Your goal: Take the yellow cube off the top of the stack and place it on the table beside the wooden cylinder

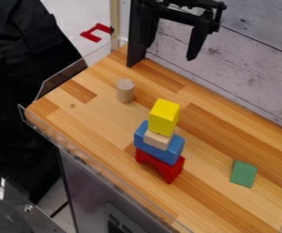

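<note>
A wooden tabletop point(95, 118) stands beside a pale plank wall point(253, 59), with black cloth point(16, 100) near its clear edging point(63, 78).

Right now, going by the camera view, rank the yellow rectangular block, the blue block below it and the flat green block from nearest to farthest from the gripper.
Order from the black gripper:
1. Yellow rectangular block, top of the stack.
2. Blue block, lower in the stack.
3. Flat green block, alone at the picture's right.
</note>
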### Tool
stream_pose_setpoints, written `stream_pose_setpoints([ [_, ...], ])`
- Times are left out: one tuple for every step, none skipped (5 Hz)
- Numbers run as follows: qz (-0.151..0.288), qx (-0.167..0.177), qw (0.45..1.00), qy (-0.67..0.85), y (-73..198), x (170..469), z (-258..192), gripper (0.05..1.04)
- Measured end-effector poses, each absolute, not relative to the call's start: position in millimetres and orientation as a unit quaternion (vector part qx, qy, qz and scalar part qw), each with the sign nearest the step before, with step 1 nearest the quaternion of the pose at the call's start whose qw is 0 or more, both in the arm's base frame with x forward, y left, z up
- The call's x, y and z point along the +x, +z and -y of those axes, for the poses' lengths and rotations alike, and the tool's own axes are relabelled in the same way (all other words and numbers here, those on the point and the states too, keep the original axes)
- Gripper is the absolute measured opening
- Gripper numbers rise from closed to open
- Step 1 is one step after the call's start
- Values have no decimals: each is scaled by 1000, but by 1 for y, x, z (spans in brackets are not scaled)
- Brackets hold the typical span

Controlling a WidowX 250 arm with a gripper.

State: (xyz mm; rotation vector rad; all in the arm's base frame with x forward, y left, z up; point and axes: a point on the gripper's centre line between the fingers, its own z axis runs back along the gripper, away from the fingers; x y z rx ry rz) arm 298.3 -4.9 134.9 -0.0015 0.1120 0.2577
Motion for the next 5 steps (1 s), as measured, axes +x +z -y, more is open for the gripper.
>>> stream_pose_setpoints([
  [-71,1,989,129,124,297,5,1001],
  [-65,-5,989,129,122,287,7,1001],
  [-51,-6,989,135,128,274,11,1001],
  [-49,-9,990,135,132,258,21,1001],
  [-58,-25,989,130,123,249,32,1001],
])
